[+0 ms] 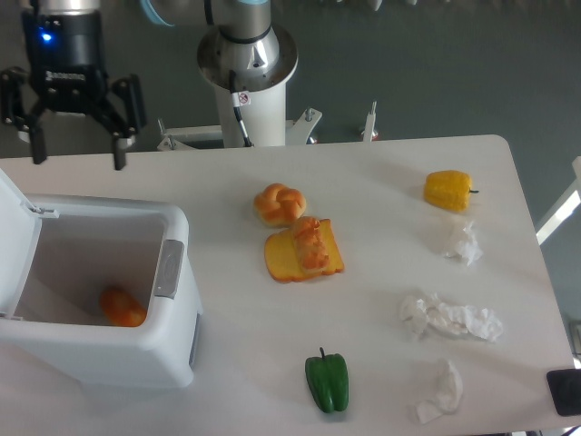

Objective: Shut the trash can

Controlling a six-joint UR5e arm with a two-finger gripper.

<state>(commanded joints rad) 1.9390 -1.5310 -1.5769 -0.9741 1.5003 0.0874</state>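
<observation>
The white trash can [172,354] stands at the table's left front with its lid [14,236] swung up on the left side. Its grey latch [169,269] faces right. An orange item [122,307] lies on the bottom inside. My gripper [78,162] hangs open above the table's far left edge, just behind the can's back rim, with nothing between its fingers.
A bread roll [279,203] and a sandwich [304,250] lie mid-table. A green pepper [327,381] sits near the front edge, a yellow pepper [448,190] at the right. Crumpled tissues [448,320] are scattered on the right. The robot base [247,64] stands behind.
</observation>
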